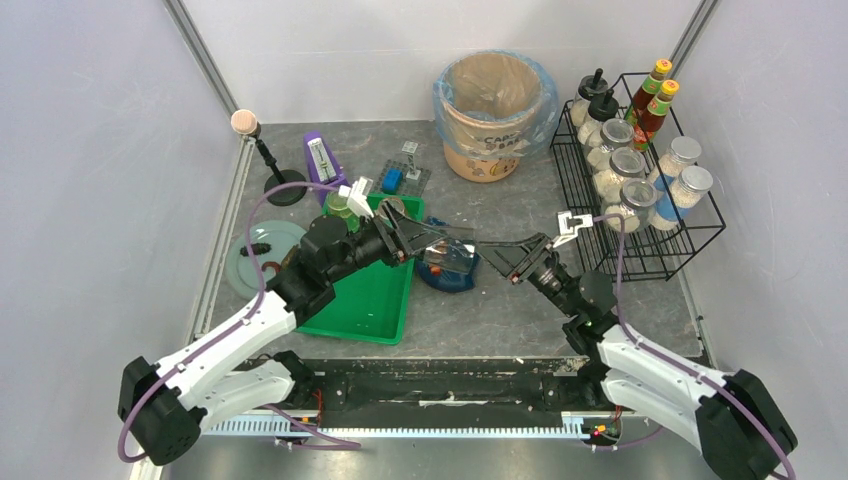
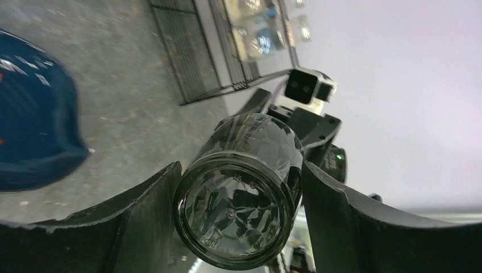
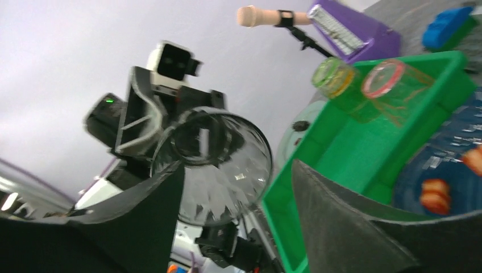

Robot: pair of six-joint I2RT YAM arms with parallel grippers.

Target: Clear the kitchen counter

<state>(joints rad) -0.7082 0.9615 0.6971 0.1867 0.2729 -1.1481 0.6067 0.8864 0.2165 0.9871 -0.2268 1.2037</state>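
From above, the kitchen counter fills the floor of the cell, and the green tray lies on its left half. The left gripper reaches across the tray's far right corner and is clamped on a smoky glass, held on its side just past the tray's right edge. Under the glass, touching that same edge, sits a blue bowl. The right gripper faces the glass from the side away from the tray, its jaws apart. A black wire rack of jars stands well to the right of the tray, a lined bin beyond its far end, and a pale plate just to its left.

The left wrist camera shows the glass base-on, with both black fingers pressed against its sides. The grey counter lies below it, with the blue bowl at the left and the rack farther off. The tray is out of this frame.

From the right wrist, the glass has its mouth between the parted jaws of the right gripper. One finger overlaps the rim, while the other stands clear of it, with the green tray showing through the gap. A green tumbler and a red-rimmed one lie in the tray's far corner.
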